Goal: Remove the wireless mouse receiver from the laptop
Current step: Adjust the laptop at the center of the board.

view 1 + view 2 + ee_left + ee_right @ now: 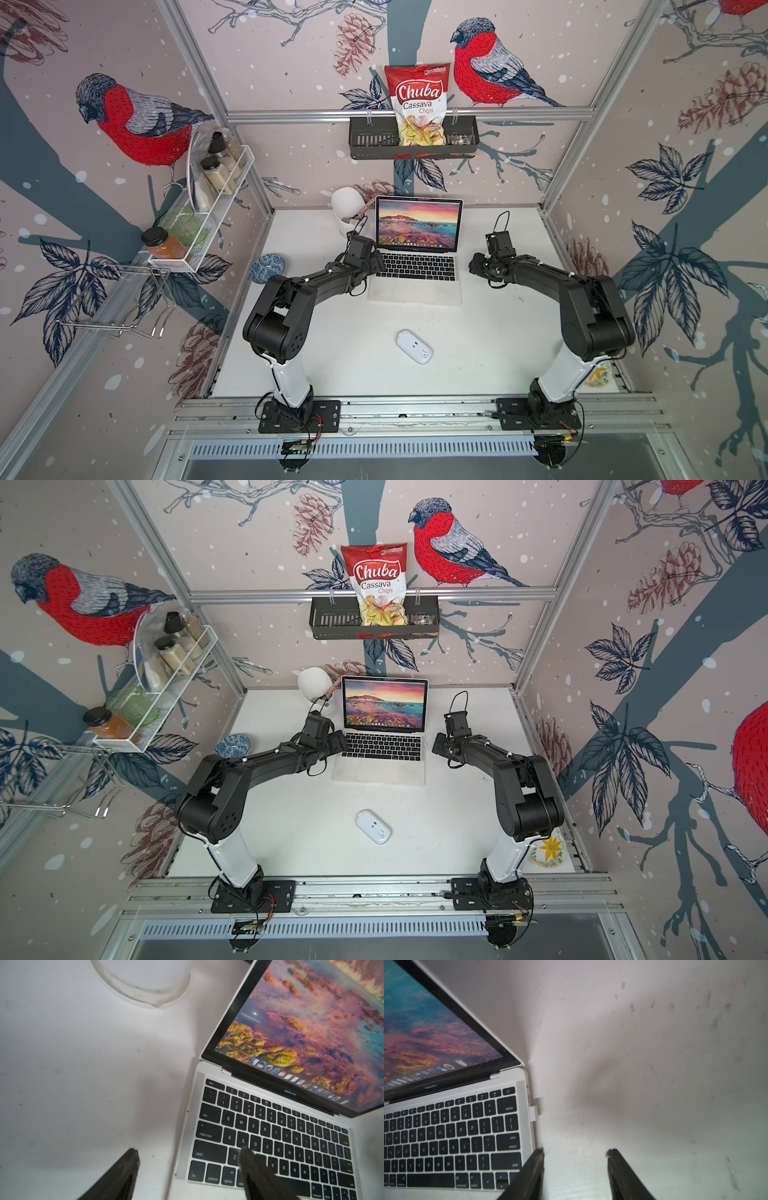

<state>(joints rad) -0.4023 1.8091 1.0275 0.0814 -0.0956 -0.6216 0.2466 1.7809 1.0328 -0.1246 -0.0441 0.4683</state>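
Mouse (414,346) (373,826) is nearest to me. It lies on the table (498,332) behind both claws, toward the arm bases and roughly midway between them. White face is up and it touches nothing.

Left claw (189,1151): I read it as spread, nothing in it. One finger (124,1174) hangs over bare table, the other (255,1169) over the keys around Z and S. The laptop's (270,1126) left edge runs through the gap. Can't tell if either tip touches down.

Right claw (576,1150): also spread and empty. It hangs over bare table just outside the laptop's (446,1126) right edge, with the inner finger (529,1174) close to that edge.

Receiver (533,1113): small white stub plugged into the laptop's right edge, level with the delete and backslash keys. It's ahead of the right claw, on its inner-finger side, clear of both tips.

The laptop sits between the two claws in both top views (415,286) (380,766), lid open, sunset shore on screen.

Ahead of the left claw, past the hinge corner, I see the base of a white round pot (145,987). Outboard of the left arm there's a blue patterned bowl (268,268).

Far back on the wall: black basket (365,141) holding a Chuba chips bag (419,104).
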